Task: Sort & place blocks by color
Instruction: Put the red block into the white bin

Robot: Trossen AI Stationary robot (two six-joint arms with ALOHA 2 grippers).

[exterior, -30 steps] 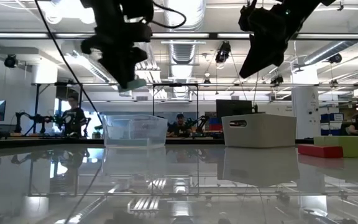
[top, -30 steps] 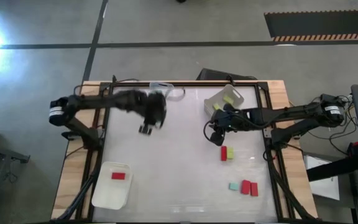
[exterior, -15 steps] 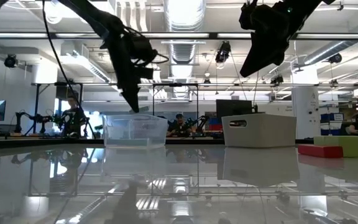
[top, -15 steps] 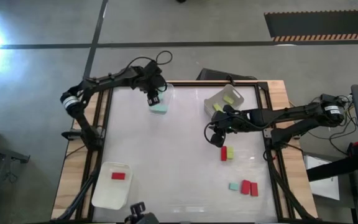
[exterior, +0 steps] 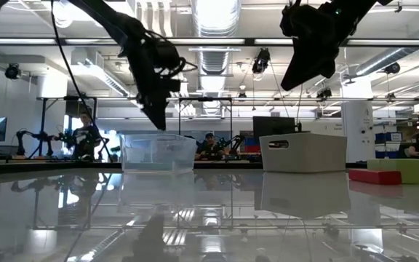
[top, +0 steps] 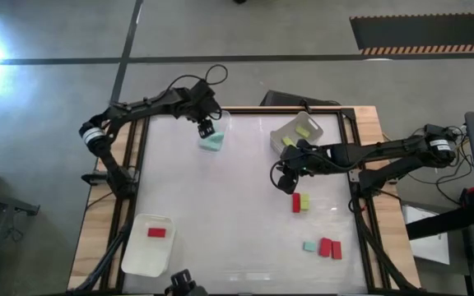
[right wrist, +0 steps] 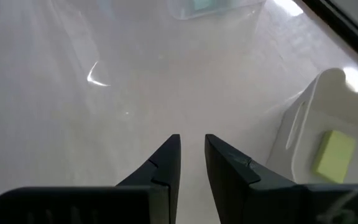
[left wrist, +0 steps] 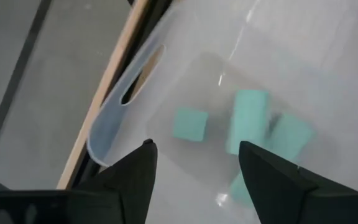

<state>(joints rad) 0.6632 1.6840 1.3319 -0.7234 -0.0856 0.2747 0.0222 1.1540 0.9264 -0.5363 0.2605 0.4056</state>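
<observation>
High view, from left to right: a white tray (top: 146,245) sits at the near left of the table (top: 237,205) with one red block (top: 156,233) inside. At the far left, the left gripper (top: 206,128) hangs over a clear tray (top: 212,141) holding mint-teal blocks (left wrist: 248,119); its fingers are spread apart and hold nothing. Further right, a white bin (top: 290,131) at the far side holds yellow-green blocks (top: 304,131). Just near of that bin, the right gripper (top: 285,181) hovers above the bare table with its fingers almost together, gripping nothing.

Loose blocks lie to the right. A red one (top: 296,202) and a yellow-green one (top: 304,201) touch side by side just near of the right gripper. Nearer the front edge, a teal block (top: 309,246) lies just beside two red blocks (top: 331,247).

Each block is a small, plain rectangular piece with flat faces and square corners, in solid colour. They look light, stiff and smooth, perhaps a little slippery on the glossy tabletop. I would guess the best hold is across the two long flat sides at the middle. Touching neighbours may get nudged, so fingers must come down cleanly.
</observation>
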